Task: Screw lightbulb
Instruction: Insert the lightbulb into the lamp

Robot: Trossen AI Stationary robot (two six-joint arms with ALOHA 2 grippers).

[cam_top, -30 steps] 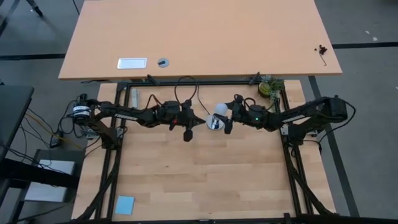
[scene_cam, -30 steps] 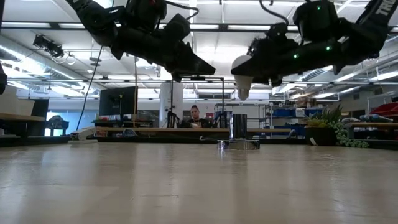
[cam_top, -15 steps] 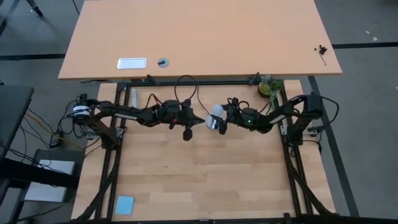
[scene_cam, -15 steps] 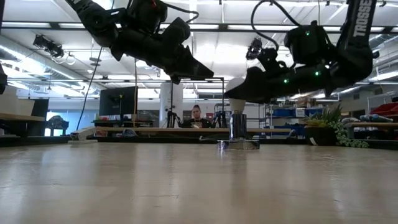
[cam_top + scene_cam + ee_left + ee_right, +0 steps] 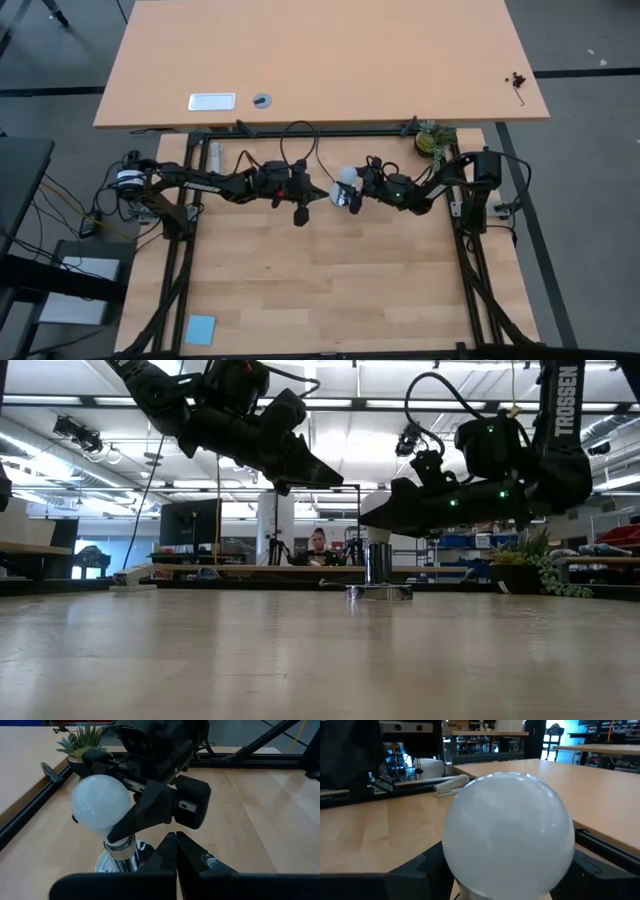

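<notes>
The white lightbulb (image 5: 101,809) stands upright with its grey screw base (image 5: 121,846) at the top of the silver socket (image 5: 121,862). The socket stands on its round disc (image 5: 379,592) on the table. My right gripper (image 5: 347,193) holds the bulb, reaching in from the table's right. The bulb fills the right wrist view (image 5: 509,837). My left gripper (image 5: 312,192) is shut and empty. It hovers just left of the socket and above it, as the low view (image 5: 330,470) shows. My right gripper pinches the bulb's lower glass, just above the neck (image 5: 114,831), between its two fingers (image 5: 422,870). The fingers come nearly level from the table's right. The bulb stays upright, globe up, with its screw base down on the socket's top.
A black cord (image 5: 298,140) loops behind the arms. A potted plant (image 5: 431,140) sits at the far right of the frame. A blue pad (image 5: 200,328) lies at the near left. A second, larger table (image 5: 320,60) stands beyond. People and shelves show in the room behind.
My right gripper has gone toward the table's left and down with the bulb. The bulb has come from beside and above the socket to stand over it, its base lowered onto the socket's top. The right arm has folded in closer.
</notes>
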